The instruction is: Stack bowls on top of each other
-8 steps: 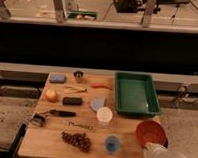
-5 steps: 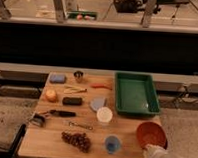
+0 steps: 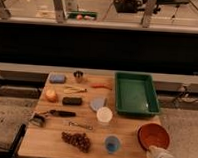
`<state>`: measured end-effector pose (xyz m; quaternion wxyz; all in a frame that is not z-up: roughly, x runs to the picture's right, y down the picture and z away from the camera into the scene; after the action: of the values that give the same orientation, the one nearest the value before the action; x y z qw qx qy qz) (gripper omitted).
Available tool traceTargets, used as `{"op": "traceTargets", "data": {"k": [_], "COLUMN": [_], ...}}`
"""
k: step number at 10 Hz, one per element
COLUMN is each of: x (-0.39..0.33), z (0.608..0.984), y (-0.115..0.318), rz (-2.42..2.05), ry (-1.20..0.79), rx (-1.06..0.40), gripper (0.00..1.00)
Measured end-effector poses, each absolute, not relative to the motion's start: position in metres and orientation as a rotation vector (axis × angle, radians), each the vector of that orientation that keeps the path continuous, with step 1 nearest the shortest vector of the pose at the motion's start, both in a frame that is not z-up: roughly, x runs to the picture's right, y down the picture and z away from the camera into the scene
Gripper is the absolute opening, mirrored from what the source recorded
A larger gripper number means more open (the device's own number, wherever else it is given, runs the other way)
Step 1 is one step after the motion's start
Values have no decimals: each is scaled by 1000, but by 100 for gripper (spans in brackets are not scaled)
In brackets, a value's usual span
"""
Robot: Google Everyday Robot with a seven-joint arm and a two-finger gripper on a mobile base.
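Note:
A round, shallow reddish-brown bowl [image 3: 153, 136] sits at the front right corner of the wooden table [image 3: 49, 141]. I cannot pick out any other bowl among the things on the table. My gripper [image 3: 161, 156] shows as a pale shape at the bottom right edge of the camera view. It is just in front of the reddish-brown bowl and overlaps its near rim. I cannot tell whether it touches the bowl.
A green rectangular tray [image 3: 136, 93] lies behind the bowl. A white cup [image 3: 104, 115] and a blue cup [image 3: 112, 143] stand mid-table to its left, with grapes [image 3: 77, 140] beside them. Small tools, a sponge [image 3: 57, 78], an orange fruit [image 3: 51, 94] and a metal cup [image 3: 78, 75] fill the left half.
The pale arm at the bottom right has shifted slightly lower and to the right. The bowl has moved slightly to the right and toward the front; the other things have not moved.

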<state>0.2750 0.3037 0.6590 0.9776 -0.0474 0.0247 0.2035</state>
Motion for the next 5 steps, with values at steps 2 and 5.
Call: {"op": "traceTargets", "data": {"k": [2, 5], "x": [276, 277], "z": [663, 668], "y": [307, 309], "rz": [416, 418], "ry": [51, 53], "rx": [-95, -90], "gripper": [2, 2]}}
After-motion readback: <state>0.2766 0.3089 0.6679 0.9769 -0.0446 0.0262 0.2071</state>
